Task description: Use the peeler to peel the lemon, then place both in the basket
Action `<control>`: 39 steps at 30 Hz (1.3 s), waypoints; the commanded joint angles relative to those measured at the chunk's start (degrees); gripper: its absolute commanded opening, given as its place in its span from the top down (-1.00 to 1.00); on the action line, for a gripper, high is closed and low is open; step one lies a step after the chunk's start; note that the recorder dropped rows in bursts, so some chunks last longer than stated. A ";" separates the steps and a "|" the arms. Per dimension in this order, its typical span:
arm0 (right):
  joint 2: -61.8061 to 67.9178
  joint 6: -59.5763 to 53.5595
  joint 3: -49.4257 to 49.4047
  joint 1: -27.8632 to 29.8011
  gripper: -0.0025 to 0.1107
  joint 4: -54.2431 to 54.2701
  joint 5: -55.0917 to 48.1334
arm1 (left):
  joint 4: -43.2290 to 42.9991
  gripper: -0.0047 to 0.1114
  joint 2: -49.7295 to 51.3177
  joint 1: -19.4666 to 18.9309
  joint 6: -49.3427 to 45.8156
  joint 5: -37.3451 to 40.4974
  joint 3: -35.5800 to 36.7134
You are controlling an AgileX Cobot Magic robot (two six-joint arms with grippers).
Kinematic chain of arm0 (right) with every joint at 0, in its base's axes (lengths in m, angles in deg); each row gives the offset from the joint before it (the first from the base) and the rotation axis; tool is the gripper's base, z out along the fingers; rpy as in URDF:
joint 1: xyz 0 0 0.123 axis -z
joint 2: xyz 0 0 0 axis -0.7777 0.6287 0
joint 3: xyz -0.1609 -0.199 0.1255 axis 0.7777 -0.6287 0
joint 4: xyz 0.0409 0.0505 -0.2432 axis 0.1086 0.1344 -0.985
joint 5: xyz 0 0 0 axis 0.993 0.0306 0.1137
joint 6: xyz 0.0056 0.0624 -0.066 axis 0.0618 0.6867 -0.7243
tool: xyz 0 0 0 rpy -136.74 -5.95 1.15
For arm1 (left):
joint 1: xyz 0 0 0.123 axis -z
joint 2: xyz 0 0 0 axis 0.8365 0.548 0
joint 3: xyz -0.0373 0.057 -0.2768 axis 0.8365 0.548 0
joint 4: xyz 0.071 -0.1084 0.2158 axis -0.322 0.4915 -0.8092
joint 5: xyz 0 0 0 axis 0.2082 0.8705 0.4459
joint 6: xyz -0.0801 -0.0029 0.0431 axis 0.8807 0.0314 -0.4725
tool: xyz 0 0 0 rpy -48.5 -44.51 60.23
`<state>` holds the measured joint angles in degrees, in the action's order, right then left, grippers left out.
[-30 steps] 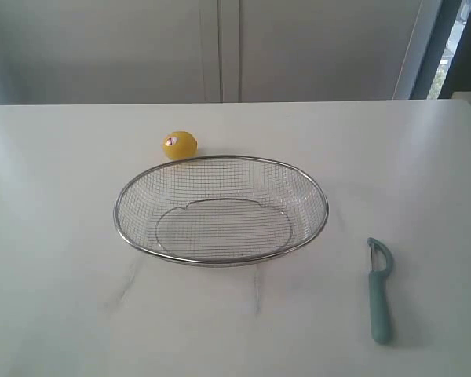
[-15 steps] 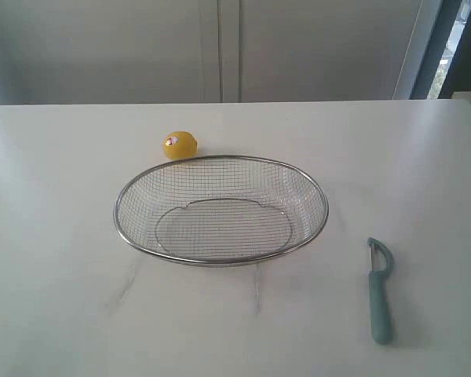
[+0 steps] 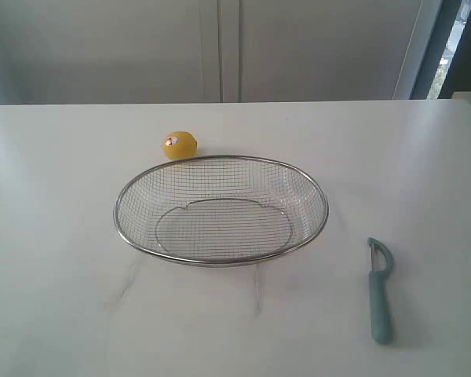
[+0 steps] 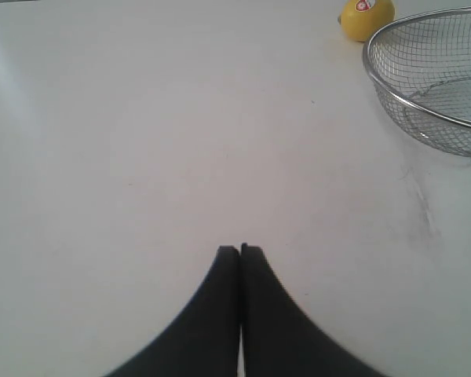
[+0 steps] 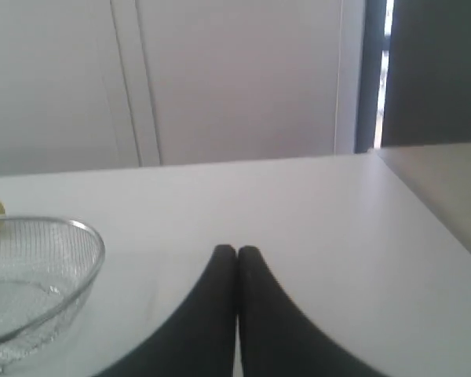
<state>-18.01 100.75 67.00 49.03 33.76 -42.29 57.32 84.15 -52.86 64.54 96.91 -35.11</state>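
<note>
Yellow lemon (image 3: 179,145) sits on the white table (image 3: 63,275), just behind the far rim of the wire-mesh basket (image 3: 115,212), near it but whether it touches I can't tell. Teal-handled peeler (image 3: 378,294) lies flat on the table off to the right of the basket, well apart from it, blade end pointing away from the near edge. Basket has nothing in it. Left gripper (image 4: 240,250) is pressed fully together and holds nothing, hovering over bare table with the lemon and basket off at the edge of its view. Right gripper (image 5: 236,250) is the same, fingers meeting, nothing between them, aimed past the basket toward the wall. Neither arm shows in the exterior view. Nothing of the task looks started. Risks from here: the lemon is round and smooth, so an off-centre pinch could send it rolling. It is also tight against the basket, so a reach could knock the rim and shift both. The peeler is slim and flat on the table, so fingers may skid over the handle or grab it with the blade facing wrong. During peeling the lemon could twist in the grip. Labels: small red-and-white oval sticker (image 3: 170,142) on the lemon, print too small to read. No brand visible on peeler or basket.
</note>
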 commanded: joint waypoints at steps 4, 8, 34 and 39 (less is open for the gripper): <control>-0.33 0.21 -0.30 -0.21 0.96 0.05 13.27 | 0.51 0.92 -0.18 0.38 -0.05 0.00 0.16; -0.33 0.21 -0.30 -0.21 0.96 0.05 12.94 | 0.51 0.92 -0.18 0.38 -0.05 0.00 0.16; -0.33 1.21 -0.30 -0.21 0.96 0.53 35.13 | 0.51 0.92 -0.18 0.38 -0.05 0.00 0.16; -0.33 0.70 -0.30 -0.21 0.96 0.53 35.17 | 0.51 0.92 -0.18 0.38 -0.05 0.00 0.16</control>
<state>-18.01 101.85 67.00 49.03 34.29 -7.53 57.32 84.15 -52.86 64.43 96.91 -35.11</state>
